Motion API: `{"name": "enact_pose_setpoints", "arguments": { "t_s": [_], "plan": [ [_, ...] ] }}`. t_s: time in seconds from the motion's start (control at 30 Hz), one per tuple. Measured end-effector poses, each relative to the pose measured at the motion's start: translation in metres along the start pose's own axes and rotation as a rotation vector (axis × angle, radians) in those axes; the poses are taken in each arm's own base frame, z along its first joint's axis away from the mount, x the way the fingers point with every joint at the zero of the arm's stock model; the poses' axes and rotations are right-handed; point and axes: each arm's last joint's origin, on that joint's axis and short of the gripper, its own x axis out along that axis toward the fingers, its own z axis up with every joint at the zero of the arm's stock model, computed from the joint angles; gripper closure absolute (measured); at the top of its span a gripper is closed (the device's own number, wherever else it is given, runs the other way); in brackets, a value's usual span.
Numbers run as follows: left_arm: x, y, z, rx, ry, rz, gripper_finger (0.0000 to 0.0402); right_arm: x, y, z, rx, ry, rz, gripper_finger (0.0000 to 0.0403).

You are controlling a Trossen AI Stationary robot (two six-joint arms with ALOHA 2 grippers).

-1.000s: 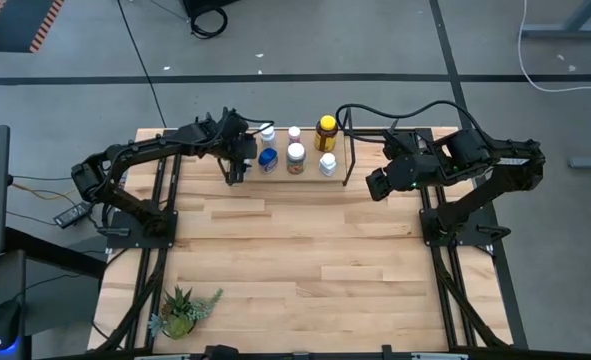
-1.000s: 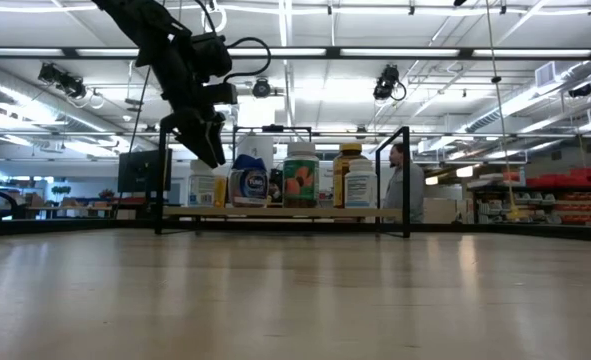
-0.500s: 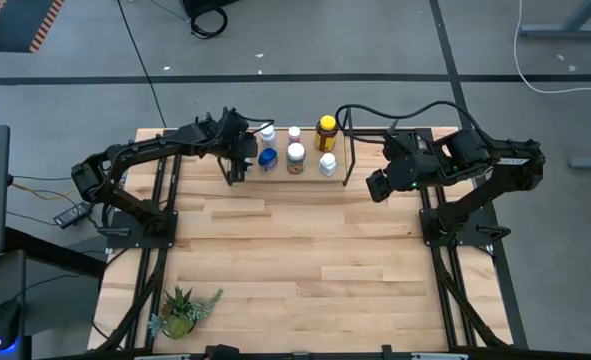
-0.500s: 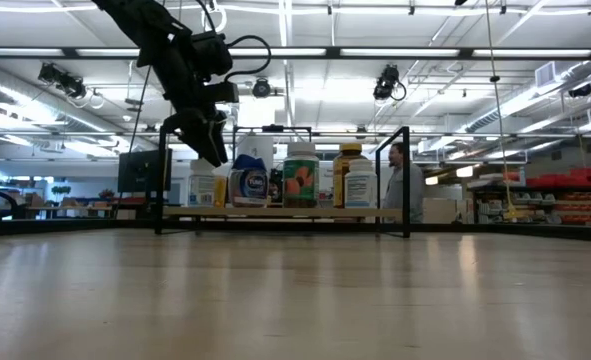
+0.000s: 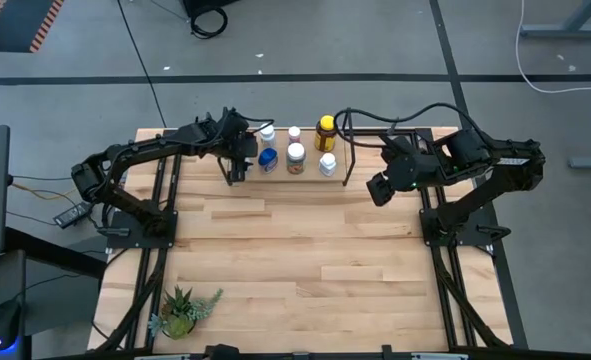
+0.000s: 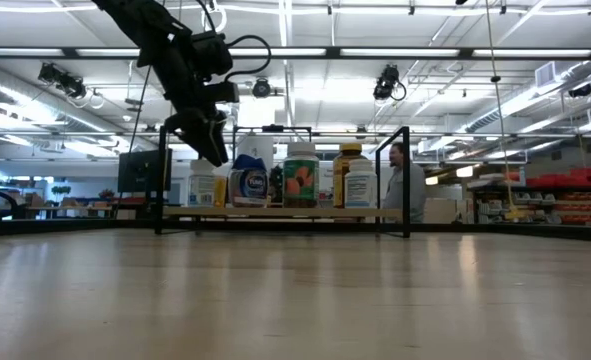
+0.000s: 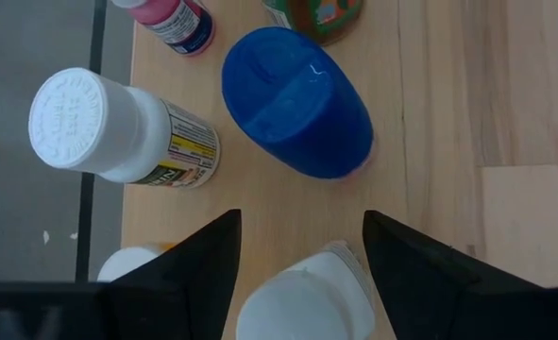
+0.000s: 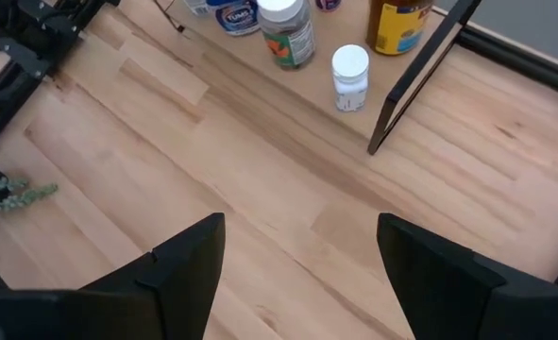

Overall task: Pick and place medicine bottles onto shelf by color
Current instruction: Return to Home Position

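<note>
The shelf (image 5: 280, 173) stands at the table's far edge, and its plank shows in the low view (image 6: 275, 211). On it stand several bottles: a blue one (image 5: 267, 158) (image 7: 297, 99), a yellow-amber one (image 5: 326, 128) and white-capped ones (image 5: 327, 163) (image 7: 118, 127). My left gripper (image 5: 235, 170) (image 6: 215, 155) (image 7: 299, 227) hangs open over the shelf's left end. Its fingers stand on either side of a white-capped bottle (image 7: 302, 304) (image 6: 202, 185) without touching it. My right gripper (image 5: 380, 187) (image 8: 297, 283) waits open above the table, right of the shelf.
The shelf's black wire end frames (image 5: 347, 160) (image 6: 407, 180) rise at both ends. A small potted plant (image 5: 180, 310) sits at the table's near left corner. Bare wooden tabletop (image 5: 305, 250) spreads in front of the shelf. A person (image 6: 400, 185) stands in the room behind.
</note>
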Motion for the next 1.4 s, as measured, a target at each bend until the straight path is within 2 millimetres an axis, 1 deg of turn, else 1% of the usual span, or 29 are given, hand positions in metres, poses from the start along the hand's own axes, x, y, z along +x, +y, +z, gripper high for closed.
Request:
{"name": "enact_pose_setpoints", "arguments": {
  "t_s": [0.4,0.87,0.97,1.17,1.27,1.4],
  "plan": [
    [0.000,0.002,0.003,-0.002,-0.028,0.022,0.0174,0.000,0.000,0.000,-0.038,0.000,0.000,0.0120],
    [0.000,0.004,0.004,0.003,-0.046,0.037,0.0178,0.000,0.000,0.000,-0.039,-0.008,-0.004,0.0120],
    [0.000,0.004,0.005,0.003,-0.048,0.039,0.0181,0.000,-0.001,0.001,-0.032,-0.034,-0.018,0.0120],
    [0.000,0.005,0.006,0.003,-0.064,0.052,0.0190,0.000,-0.001,0.002,0.088,-0.073,-0.032,0.0120],
    [-0.002,0.006,0.009,0.006,-0.067,0.068,0.0193,0.000,-0.001,0.003,0.081,-0.101,-0.045,0.0120],
    [-0.010,0.014,0.017,0.009,-0.068,0.136,0.0195,0.000,-0.003,0.006,0.055,-0.159,-0.081,0.0120]
  ]
}}
